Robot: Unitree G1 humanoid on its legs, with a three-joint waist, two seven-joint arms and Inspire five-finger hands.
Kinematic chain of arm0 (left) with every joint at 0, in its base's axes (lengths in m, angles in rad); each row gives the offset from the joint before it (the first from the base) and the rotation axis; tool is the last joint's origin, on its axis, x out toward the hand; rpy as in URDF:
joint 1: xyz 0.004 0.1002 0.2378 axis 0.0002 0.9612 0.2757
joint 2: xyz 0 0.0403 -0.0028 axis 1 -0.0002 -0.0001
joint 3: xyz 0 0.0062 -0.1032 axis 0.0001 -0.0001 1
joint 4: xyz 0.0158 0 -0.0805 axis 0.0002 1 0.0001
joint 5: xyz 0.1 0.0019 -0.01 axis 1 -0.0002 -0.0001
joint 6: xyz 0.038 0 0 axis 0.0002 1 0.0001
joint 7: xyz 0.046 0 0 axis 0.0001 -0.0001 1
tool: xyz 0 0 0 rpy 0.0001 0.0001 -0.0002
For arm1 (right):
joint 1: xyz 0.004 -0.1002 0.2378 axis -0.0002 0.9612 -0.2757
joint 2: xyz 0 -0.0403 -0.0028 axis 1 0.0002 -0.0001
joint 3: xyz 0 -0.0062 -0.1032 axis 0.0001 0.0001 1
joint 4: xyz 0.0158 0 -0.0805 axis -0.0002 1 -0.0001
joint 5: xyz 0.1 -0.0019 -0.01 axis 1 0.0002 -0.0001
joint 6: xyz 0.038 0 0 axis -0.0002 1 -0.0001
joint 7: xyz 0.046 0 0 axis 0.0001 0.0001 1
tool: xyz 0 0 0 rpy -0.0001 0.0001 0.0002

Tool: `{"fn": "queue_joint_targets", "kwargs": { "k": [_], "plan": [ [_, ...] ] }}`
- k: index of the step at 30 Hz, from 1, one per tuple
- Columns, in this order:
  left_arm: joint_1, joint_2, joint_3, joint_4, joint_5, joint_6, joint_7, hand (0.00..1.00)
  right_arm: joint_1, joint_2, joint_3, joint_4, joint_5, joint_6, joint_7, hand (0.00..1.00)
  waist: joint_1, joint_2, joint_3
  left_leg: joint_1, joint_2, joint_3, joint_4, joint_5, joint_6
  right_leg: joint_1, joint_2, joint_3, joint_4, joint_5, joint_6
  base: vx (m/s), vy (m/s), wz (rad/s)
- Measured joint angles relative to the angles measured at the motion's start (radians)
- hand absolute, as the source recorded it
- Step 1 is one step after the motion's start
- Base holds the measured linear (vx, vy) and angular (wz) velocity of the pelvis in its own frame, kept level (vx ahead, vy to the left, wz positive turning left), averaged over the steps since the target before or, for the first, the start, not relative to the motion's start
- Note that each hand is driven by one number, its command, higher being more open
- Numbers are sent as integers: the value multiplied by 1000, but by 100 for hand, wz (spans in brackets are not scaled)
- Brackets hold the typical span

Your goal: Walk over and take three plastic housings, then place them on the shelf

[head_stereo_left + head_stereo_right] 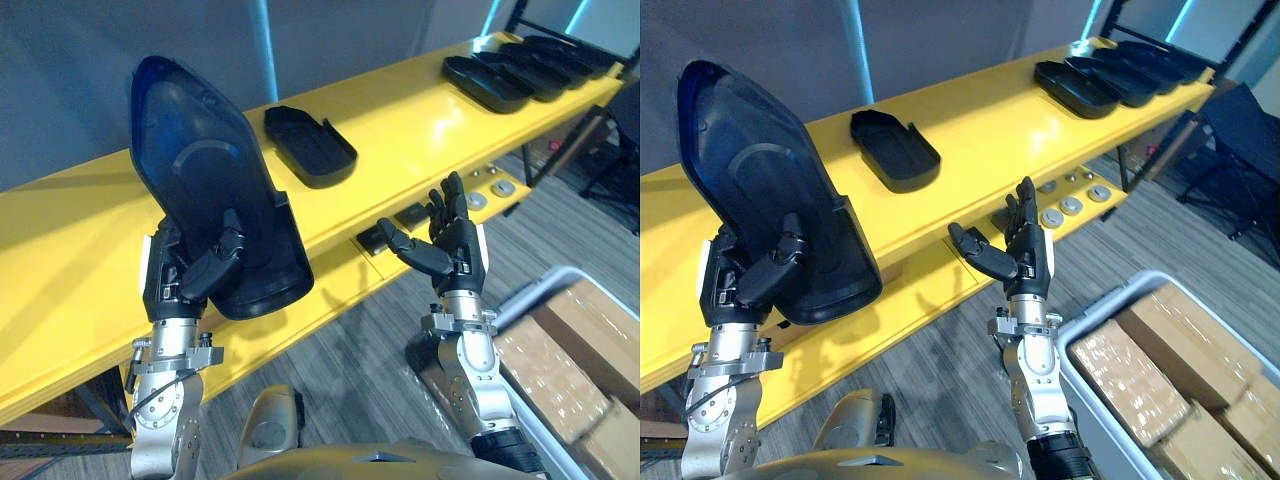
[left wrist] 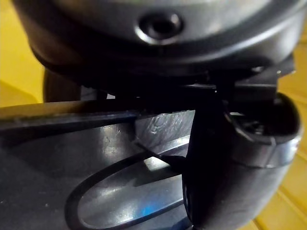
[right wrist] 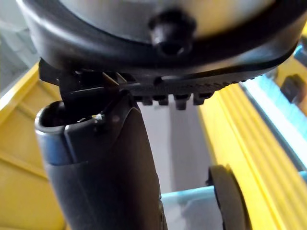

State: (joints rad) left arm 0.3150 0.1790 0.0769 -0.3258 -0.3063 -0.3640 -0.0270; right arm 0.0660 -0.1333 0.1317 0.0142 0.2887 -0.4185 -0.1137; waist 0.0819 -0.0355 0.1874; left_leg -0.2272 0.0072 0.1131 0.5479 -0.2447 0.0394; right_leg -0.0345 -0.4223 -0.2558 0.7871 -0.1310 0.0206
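A dark plastic housing [image 1: 215, 190] stands nearly upright in the robot's left hand [image 1: 195, 270], hollow side facing the camera and narrow end uppermost. The thumb is pressed across its inner face and the fingers are wrapped behind its lower end, so the hand is clamped on the part. Beyond it runs the long yellow shelf [image 1: 420, 115], where a second housing [image 1: 310, 145] lies alone, hollow side up, well apart from a row of housings [image 1: 520, 70] packed together at the far right end. The right hand [image 1: 450, 245] hangs empty near the shelf's front edge, fingers straight and thumb spread wide. A pale bin [image 1: 1102, 312] of cardboard boxes [image 1: 1140, 375] sits on the floor at lower right. The step in hand looks to be setting the held part down on the shelf (the bare stretch beside the lone housing seems the natural spot). To do it well, the left arm should tip the part flat with its hollow side up and bring its lower end clear over the front lip. The thumb should let go only once the shell rests fully on the yellow surface, with the empty hand kept out of the way.
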Motion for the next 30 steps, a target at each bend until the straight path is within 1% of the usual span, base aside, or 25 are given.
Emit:
{"fn": "queue_joint_targets", "kwargs": {
  "k": [1,2,3,5,6,7,8,9,10,11,13,15,16,18,21,24,25,26,27,28,29,30],
  "plan": [
    [-10,23,17,-4,0,-1,1,0,-7,11,0,0,-10,-5,4,100,-1,-3,-1,29,-13,-21,-33,6,22,-43,11,42,89,10,13,358,81,53],
    [-22,31,30,-3,0,-1,15,0,-20,13,0,-1,-13,-10,10,100,-5,0,1,70,-16,-41,-67,18,20,-60,40,41,121,-48,16,369,47,52],
    [-29,31,40,-3,-1,-1,19,0,-26,11,-3,-2,-14,-10,15,100,-4,3,1,92,-17,-52,-87,20,19,-64,61,35,107,-71,15,362,26,51],
    [-82,36,48,-2,-4,-1,31,0,-51,-14,-15,-28,-15,-10,18,100,-10,18,0,166,-16,-112,-145,22,15,-78,159,40,-19,-123,4,320,-5,68],
    [-97,37,46,-2,-5,-2,31,0,-52,-26,-22,-47,-20,-10,17,100,-14,23,-4,171,-15,-131,-153,23,15,-90,186,57,-62,-125,3,275,-62,100],
    [-127,38,45,-1,-6,-5,33,0,-61,-51,-41,-85,-40,-11,15,100,-32,28,-8,176,-16,-174,-161,25,11,-116,235,109,-149,-124,4,296,-122,109],
    [-151,41,37,5,-8,-5,38,0,-81,-77,-58,-109,-47,-11,15,100,-44,31,-9,183,-17,-205,-168,28,1,-125,273,173,-246,-109,24,246,-110,110],
    [-158,44,34,8,-10,-5,39,0,-91,-87,-67,-116,-48,-12,15,100,-48,28,-12,186,-20,-218,-167,28,-6,-124,286,192,-304,-94,36,278,-186,103],
    [-159,55,23,7,-30,-5,39,0,-110,-98,-83,-125,-46,-12,18,100,-55,1,-29,188,-39,-240,-167,19,-28,-121,280,197,-419,30,33,242,-235,91],
    [-155,56,8,10,-42,-4,36,0,-130,-106,-99,-129,-45,-15,21,100,-55,-10,-45,194,-44,-255,-164,-6,-59,-101,267,182,-460,64,62,293,-273,74],
    [-133,29,-10,9,-41,-3,29,0,-157,-121,-112,-129,-45,-20,25,100,-32,28,-64,187,9,-256,-164,-22,-82,-52,313,148,-555,79,53,194,-189,23],
    [-117,21,-16,8,-42,-3,6,0,-170,-139,-125,-129,-46,-21,38,100,-29,48,-75,183,47,-250,-173,-23,-87,-22,349,119,-614,95,37,151,-152,21],
    [-115,20,-16,8,-44,-3,-5,0,-169,-139,-131,-129,-46,-21,39,100,-29,51,-76,187,57,-246,-180,-21,-91,-16,356,111,-618,94,33,129,-135,23],
    [-115,11,-20,9,-46,-3,-19,0,-167,-139,-144,-129,-46,-21,39,100,-31,53,-76,203,57,-243,-200,-7,-103,-4,356,99,-618,88,24,74,-75,14],
    [-115,-2,-23,7,-56,-3,-33,0,-152,-135,-162,-147,-45,-20,45,100,-32,58,-77,219,57,-239,-225,5,-106,12,349,91,-618,85,21,23,3,13],
    [-115,-20,-55,7,-90,-3,-39,0,-94,-120,-176,-229,-45,-20,43,100,-54,56,-78,199,36,-164,-242,55,-108,23,306,33,-617,76,21,-40,31,60],
    [-112,-27,-79,6,-88,-3,-38,0,-66,-110,-191,-258,-45,-20,43,100,-59,56,-77,202,19,-126,-278,93,-99,30,273,5,-615,70,28,-76,45,81],
    [-110,-29,-93,6,-83,-3,-37,0,-56,-103,-204,-264,-45,-20,46,100,-61,52,-75,200,11,-117,-294,95,-91,33,249,-14,-617,70,28,-110,81,82],
    [-110,-29,-104,4,-81,-3,-38,0,-50,-100,-214,-265,-43,-20,47,100,-64,50,-73,188,20,-85,-279,75,-76,36,237,-31,-617,71,31,-120,91,77],
    [-107,-30,-122,4,-76,-3,-46,0,-39,-87,-235,-264,-25,-18,44,100,-67,48,-71,162,66,-26,-232,66,-65,38,213,-59,-611,65,29,-157,152,84],
    [-101,-34,-130,5,-77,-3,-55,0,-39,-76,-242,-262,17,-18,45,100,-77,40,-66,129,117,1,-171,67,-65,39,177,-78,-598,56,38,-136,162,79],
    [-98,-36,-130,5,-78,-3,-61,0,-41,-70,-244,-262,38,-19,45,100,-84,36,-64,113,142,6,-142,69,-65,39,156,-83,-588,50,47,-125,247,68]
  ]
}}
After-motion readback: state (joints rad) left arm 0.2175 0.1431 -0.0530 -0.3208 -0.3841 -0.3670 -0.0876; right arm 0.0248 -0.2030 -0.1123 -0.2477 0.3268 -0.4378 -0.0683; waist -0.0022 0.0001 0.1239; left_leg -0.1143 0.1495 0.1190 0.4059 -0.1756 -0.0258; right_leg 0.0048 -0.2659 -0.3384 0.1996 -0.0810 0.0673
